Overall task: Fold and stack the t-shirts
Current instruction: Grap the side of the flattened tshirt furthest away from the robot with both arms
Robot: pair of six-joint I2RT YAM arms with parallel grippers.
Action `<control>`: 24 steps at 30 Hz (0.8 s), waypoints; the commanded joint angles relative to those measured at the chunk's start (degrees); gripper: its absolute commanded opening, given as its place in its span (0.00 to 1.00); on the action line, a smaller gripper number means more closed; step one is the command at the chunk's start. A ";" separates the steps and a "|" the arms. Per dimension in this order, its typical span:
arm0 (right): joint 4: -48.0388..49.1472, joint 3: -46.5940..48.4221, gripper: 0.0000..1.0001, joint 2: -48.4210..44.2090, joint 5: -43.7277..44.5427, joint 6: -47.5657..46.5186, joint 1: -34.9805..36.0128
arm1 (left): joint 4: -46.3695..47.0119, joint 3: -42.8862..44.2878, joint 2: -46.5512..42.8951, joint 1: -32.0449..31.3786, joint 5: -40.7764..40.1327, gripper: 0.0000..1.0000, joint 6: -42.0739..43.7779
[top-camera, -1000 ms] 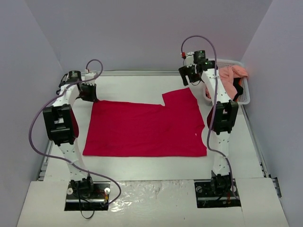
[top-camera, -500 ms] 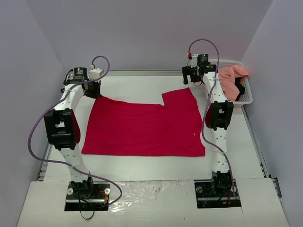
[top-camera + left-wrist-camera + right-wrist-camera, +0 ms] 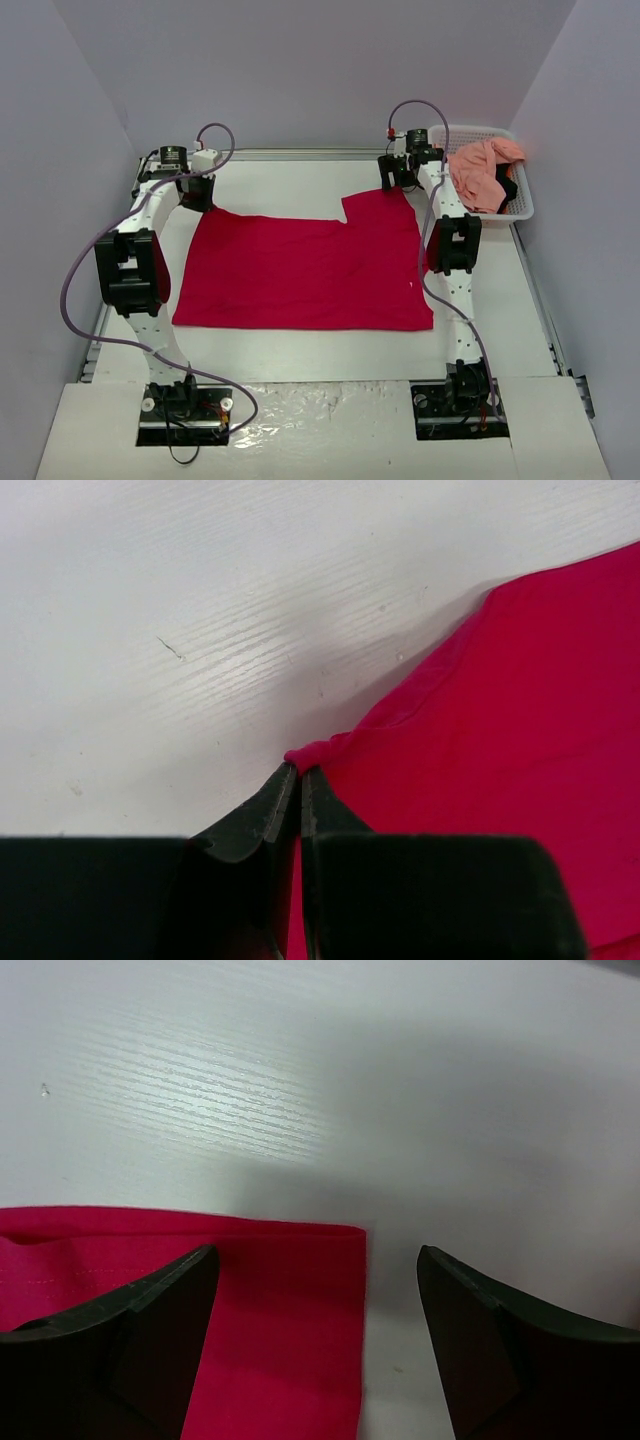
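Crimson t-shirt [image 3: 310, 270] lies flat on the table [image 3: 290, 185], reaching from one hand to the other. Salmon pink shirt [image 3: 478, 172] sits heaped in the basket [image 3: 520, 205], just outboard of the right gripper [image 3: 315, 1260]. Left gripper [image 3: 298, 780] pinches only the very tip of its corner, a thin bite that could slip under a pull. The right one gapes wide, the shirt's corner between its fingers; closing too high would miss the cloth.

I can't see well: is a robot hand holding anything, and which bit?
The left gripper pinches the red t-shirt by its far left corner. The right gripper is open, holding nothing.
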 commanded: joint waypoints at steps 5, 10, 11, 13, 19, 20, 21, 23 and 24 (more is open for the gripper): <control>-0.30 0.90 0.73 0.86 1.48 1.56 0.30 | 1.17 -0.60 -2.98 -0.37 0.37 0.02 0.35; -0.73 -0.95 0.66 0.60 -3.52 2.62 0.21 | 0.91 -0.51 -3.16 -0.46 0.29 0.03 0.52; -1.08 -1.21 0.63 0.69 -4.40 3.05 0.21 | 0.82 -0.51 -3.07 -0.63 0.29 0.02 0.52; -1.61 -1.83 0.61 0.69 -7.73 3.23 -0.14 | 0.47 -0.33 -3.07 -0.63 0.37 0.02 0.61; -2.41 -2.71 0.59 1.12 -10.73 3.67 -0.75 | 0.12 -0.24 -3.07 -0.63 0.46 0.02 0.70; -2.49 -2.71 0.58 1.21 -11.52 3.93 -1.01 | 0.03 -0.16 -2.98 -0.63 0.46 0.02 0.70; -2.67 -2.53 0.58 1.48 -11.44 4.02 -1.02 | -0.06 -0.07 -2.98 -0.55 0.46 0.02 0.70; -2.67 -2.53 0.56 1.57 -11.01 4.02 -1.11 | -0.15 -0.07 -2.72 -0.63 0.55 0.02 0.70; -2.67 -2.53 0.55 1.65 -10.74 4.02 -1.11 | -0.06 -0.07 -2.63 -0.55 0.55 0.02 0.70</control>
